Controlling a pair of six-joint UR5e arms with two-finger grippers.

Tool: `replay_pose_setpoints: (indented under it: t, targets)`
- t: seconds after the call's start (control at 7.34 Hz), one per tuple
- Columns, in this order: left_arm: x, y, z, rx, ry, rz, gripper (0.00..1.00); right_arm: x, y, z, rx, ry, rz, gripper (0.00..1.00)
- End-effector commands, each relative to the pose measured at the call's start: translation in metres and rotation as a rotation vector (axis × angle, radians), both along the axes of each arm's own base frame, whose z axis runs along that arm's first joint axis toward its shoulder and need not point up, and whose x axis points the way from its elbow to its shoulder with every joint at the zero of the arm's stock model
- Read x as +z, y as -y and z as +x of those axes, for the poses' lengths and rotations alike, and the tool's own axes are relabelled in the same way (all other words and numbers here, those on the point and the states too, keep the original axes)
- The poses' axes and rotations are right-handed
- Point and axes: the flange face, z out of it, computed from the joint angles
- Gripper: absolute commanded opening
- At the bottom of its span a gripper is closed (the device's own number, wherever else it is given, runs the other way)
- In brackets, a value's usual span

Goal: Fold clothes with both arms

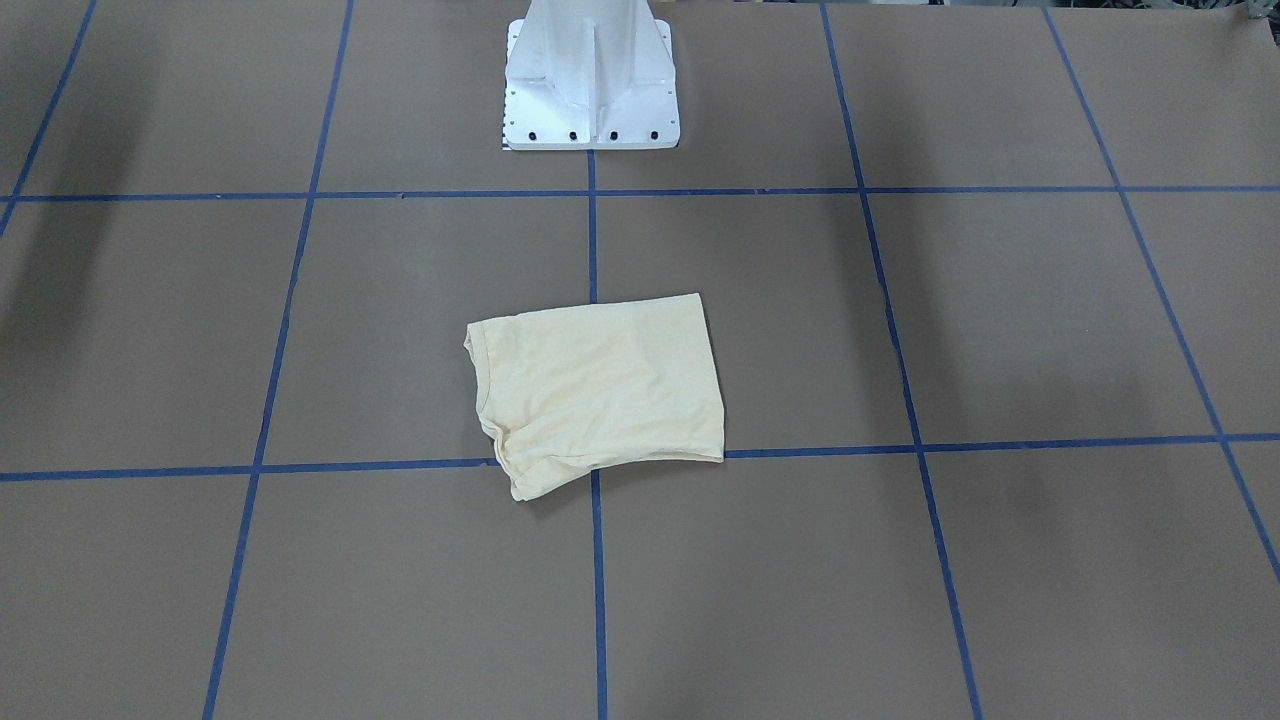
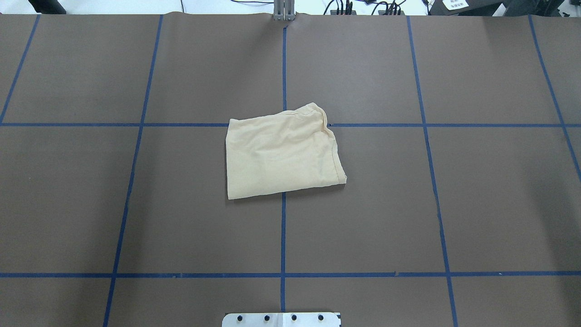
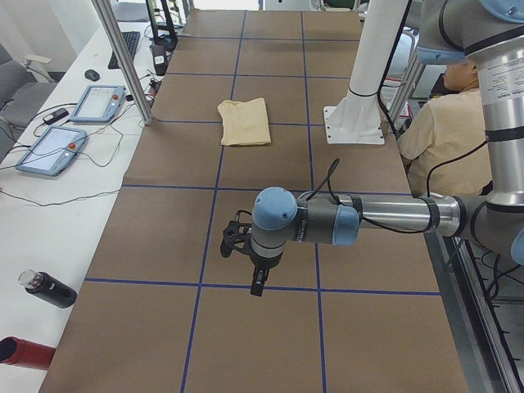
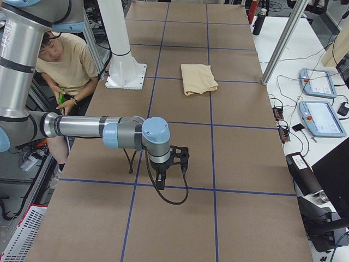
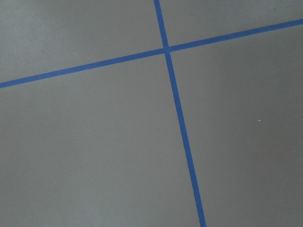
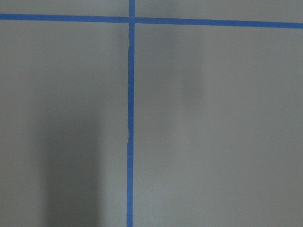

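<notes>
The clothes are one pale cream-yellow shirt [image 1: 600,385] [image 2: 281,156], lying folded into a rough rectangle at the middle of the table with no print showing. It also shows far off in the side views [image 3: 244,123] [image 4: 198,78]. Both arms hang well away from it over bare table. The left gripper [image 3: 250,266] shows only in the exterior left view and the right gripper [image 4: 166,169] only in the exterior right view, so I cannot tell whether either is open or shut. Neither touches the shirt. The wrist views show only brown table and blue tape.
The white pedestal base [image 1: 590,90] [image 2: 281,319] stands at the robot's table edge. A person [image 4: 65,65] sits beside it. Teach pendants [image 3: 49,151] [image 4: 322,117], a dark bottle [image 3: 49,288] and a metal post [image 3: 123,61] are along the far side.
</notes>
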Motion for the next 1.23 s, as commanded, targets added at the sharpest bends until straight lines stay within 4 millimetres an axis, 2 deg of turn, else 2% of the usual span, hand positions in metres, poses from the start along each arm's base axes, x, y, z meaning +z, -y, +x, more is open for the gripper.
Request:
replay_pose_setpoints:
  t: [0.0, 1.09]
  targets:
    - [0.0012, -0.0001, 0.0003, 0.0, 0.0, -0.003, 1.0, -0.0003, 0.0, -0.0001, 0.0, 0.001, 0.0, 1.0]
    - [0.0088, -0.0017, 0.0004, 0.001, -0.001, -0.019, 1.0, -0.0047, 0.002, -0.0006, -0.003, 0.002, 0.012, 1.0]
